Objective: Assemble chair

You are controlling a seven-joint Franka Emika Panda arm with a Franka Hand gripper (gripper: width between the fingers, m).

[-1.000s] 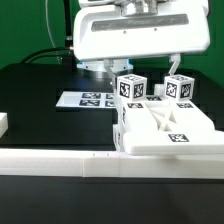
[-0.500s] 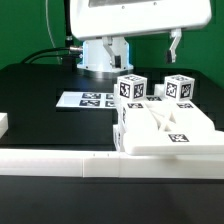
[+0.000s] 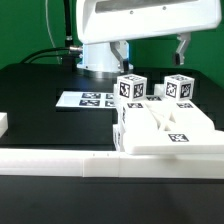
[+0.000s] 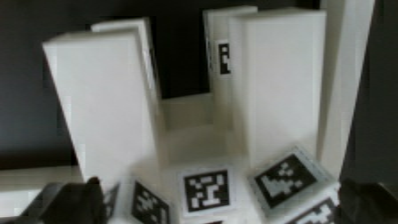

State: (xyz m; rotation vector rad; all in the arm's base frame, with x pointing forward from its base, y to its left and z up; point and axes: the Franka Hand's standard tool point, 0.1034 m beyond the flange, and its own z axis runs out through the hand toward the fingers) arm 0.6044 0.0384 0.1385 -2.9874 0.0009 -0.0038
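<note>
The partly built chair (image 3: pixel 165 128) is a white block of panels at the front of the exterior view's right, with two tagged cube-topped legs (image 3: pixel 131 88) (image 3: pixel 180 89) standing up behind it. My gripper (image 3: pixel 152 50) hangs above those legs, open and empty, one finger (image 3: pixel 121 52) over each leg and well clear of them. In the wrist view the white chair panels (image 4: pixel 107 110) and tagged faces (image 4: pixel 210 190) fill the frame. A dark fingertip (image 4: pixel 71 200) shows at the edge, and nothing lies between the jaws.
The marker board (image 3: pixel 92 100) lies flat on the black table toward the exterior view's left of the chair. A long plain white border rail (image 3: pixel 60 163) runs along the table's front edge. The arm's base (image 3: pixel 100 55) stands behind.
The gripper has risen away from the chair's two legs and shifted slightly toward the exterior view's right. It has stayed open, and the chair parts have not moved.
</note>
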